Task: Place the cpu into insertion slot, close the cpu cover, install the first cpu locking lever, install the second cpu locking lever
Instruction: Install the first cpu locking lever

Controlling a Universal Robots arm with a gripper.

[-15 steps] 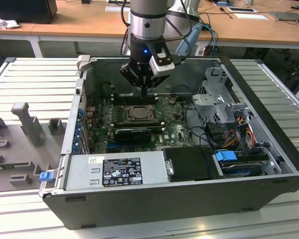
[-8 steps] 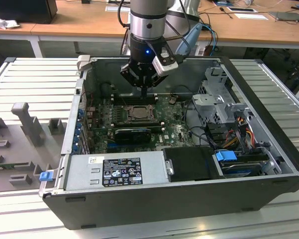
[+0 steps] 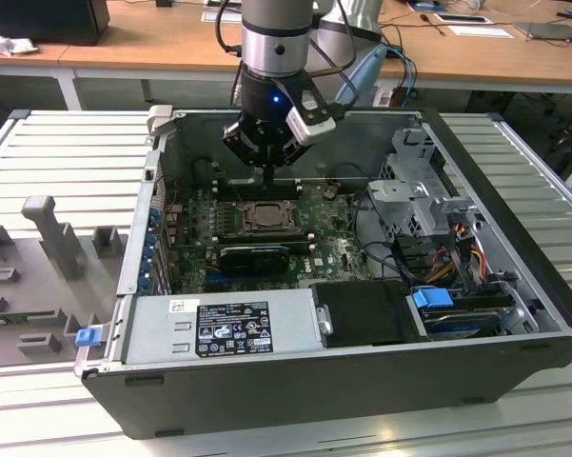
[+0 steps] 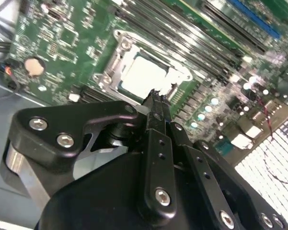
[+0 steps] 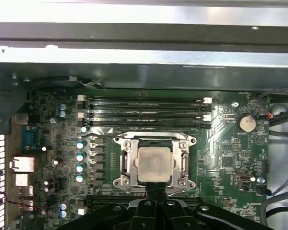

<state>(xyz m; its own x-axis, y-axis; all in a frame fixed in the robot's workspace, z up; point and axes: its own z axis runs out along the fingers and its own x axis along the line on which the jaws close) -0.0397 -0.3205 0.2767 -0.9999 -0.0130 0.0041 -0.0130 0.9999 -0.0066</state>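
Observation:
The cpu (image 5: 154, 162) lies flat in the insertion slot (image 3: 264, 214) on the green board, pale silver face up; it is also seen in the second wrist view (image 4: 144, 76). The cpu cover (image 5: 126, 163) is down around it as a silver frame (image 4: 116, 60). My gripper (image 3: 266, 177) hangs inside the open computer case, just above the socket's edge. In both wrist views its two black fingers (image 5: 155, 191) are pressed together, with the tips (image 4: 155, 96) right at the cover's rim. I cannot tell whether the tips touch a lever.
Long black memory slots (image 5: 144, 110) run beside the socket, and a coin battery (image 5: 246, 123) sits on the board. The case walls (image 3: 295, 381), a power supply (image 3: 224, 324), a drive cage (image 3: 419, 181) and loose cables (image 3: 447, 249) surround the board.

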